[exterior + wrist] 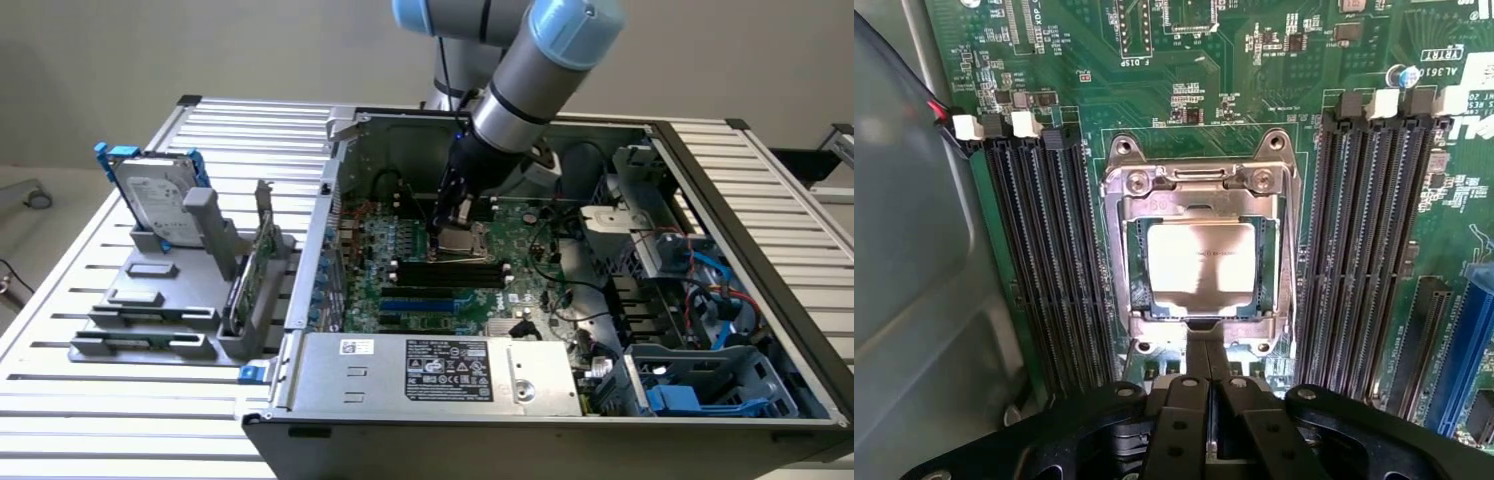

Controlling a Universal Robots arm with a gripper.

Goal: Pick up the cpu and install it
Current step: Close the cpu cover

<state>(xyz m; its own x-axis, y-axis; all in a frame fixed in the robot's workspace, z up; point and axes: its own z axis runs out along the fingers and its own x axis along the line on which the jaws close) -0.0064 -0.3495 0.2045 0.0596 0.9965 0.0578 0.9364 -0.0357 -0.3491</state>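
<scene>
On the slatted worktop (134, 420), an open computer case (400, 440) holds the cpu (1202, 262), lying inside its socket frame (1199, 180) (seemingly seated). The end effector (1206, 350), clenched and empty, hovers by the chip's edge. Installing looks nearly done, and any further move calls for gentleness.

- in the exterior view the light is soft, even and fairly bright; the pale wall (160, 50) and the slatted counter (94, 410) look flat, with almost no hard shadows.
- the inside of the computer case (787, 330) is dimmer, with deep shade under its walls and among the cables.
- the arm (527, 95) carries a gentle highlight along its silver tube.
- in the wrist view the cpu (1202, 262) throws back a broad white glare, and the metal socket frame (1199, 180) glints.
- the grey panel (904, 260) near the lens is smeared and out of focus, while the motherboard (1184, 100) print reads clear.
</scene>
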